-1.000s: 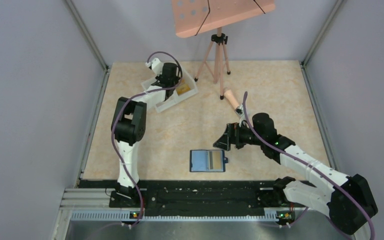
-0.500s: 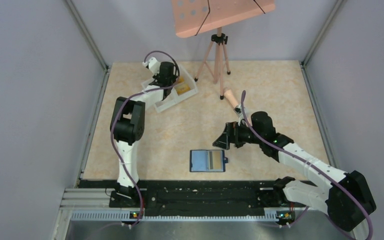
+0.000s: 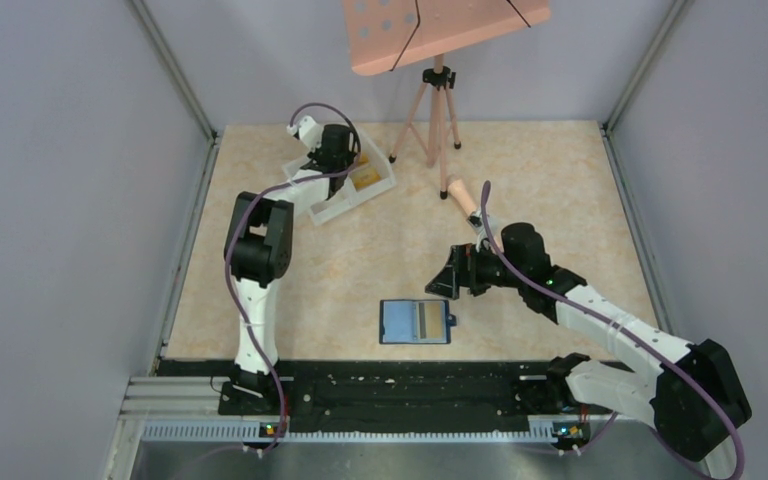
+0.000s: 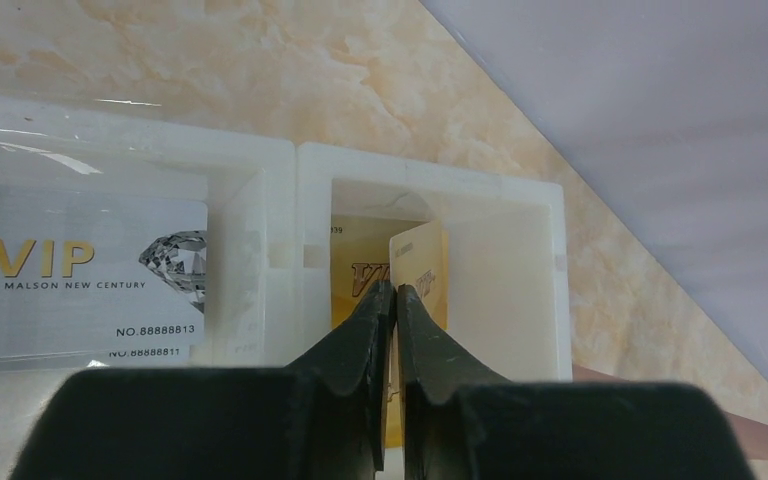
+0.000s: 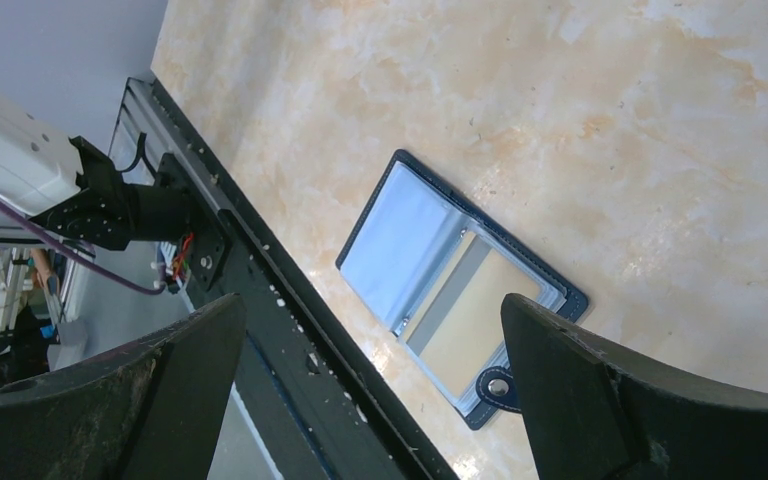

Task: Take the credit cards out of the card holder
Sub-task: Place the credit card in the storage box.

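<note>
Pinching a yellow-orange card (image 4: pixel 422 262) in the left gripper (image 4: pixel 388 292), jaws closed to card thickness. It stands upright over the right compartment of the white tray (image 4: pixel 430 172), at the far left of the table (image 3: pixel 540 180). A gold card (image 4: pixel 350 250) lies flat under it, lettering partly hidden. In the left compartment, the silver card (image 4: pixel 80 275) reads "VIP / MALSON NEW CENTURY / NO.88888813"; the one beneath shows "NO.88888811". Right gripper (image 5: pixel 372 300) is spread wide, holding nothing, hovering near the card holder (image 5: pixel 400 250), which lies open near the table's front edge.
</note>
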You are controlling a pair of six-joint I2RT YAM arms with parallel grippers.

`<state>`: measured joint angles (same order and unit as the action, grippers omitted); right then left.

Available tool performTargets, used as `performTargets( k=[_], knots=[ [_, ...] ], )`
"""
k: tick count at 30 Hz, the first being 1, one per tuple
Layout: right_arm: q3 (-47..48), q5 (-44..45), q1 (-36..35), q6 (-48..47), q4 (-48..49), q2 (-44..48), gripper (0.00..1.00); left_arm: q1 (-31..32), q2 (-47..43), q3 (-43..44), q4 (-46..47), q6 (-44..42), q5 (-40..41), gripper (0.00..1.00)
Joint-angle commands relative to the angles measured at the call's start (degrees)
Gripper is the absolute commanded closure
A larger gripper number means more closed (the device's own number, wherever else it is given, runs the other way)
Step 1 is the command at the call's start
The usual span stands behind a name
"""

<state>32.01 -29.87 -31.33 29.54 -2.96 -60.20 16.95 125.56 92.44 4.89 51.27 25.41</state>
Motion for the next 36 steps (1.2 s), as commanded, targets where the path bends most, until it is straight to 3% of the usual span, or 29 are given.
performTargets(
  k=[1,9,20,25,31,36],
  knots=[
    [2.67,-0.63,0.24,-0.45,1.60,0.37,0.01,-0.25,1.22,2.36,-1.47,0.15,1.53,0.88],
    [2.20,-0.44,0.26,0.05,1.37,1.25,0.01,-0.25,1.11,3.29,-1.70,0.04,1.09,0.78],
    [2.06,0.54,0.26,1.11,-0.25,2.43,0.01,-0.27,-1.50,3.92,-2.07,-0.65,-0.77,0.73],
    [1.65,1.15,0.28,3.98,-0.54,3.02,0.02,-0.33,-7.67,1.22,-2.16,-2.67,-3.71,0.70],
    [1.65,2.70,0.29,6.61,-1.58,2.36,0.03,-0.25,-19.16,-8.41,-2.35,-6.25,-6.74,0.68],
    [1.71,3.01,0.30,11.39,-2.21,1.46,0.11,-0.41,-27.37,-14.82,-11.95,-9.65,-14.83,0.69]
  ],
)
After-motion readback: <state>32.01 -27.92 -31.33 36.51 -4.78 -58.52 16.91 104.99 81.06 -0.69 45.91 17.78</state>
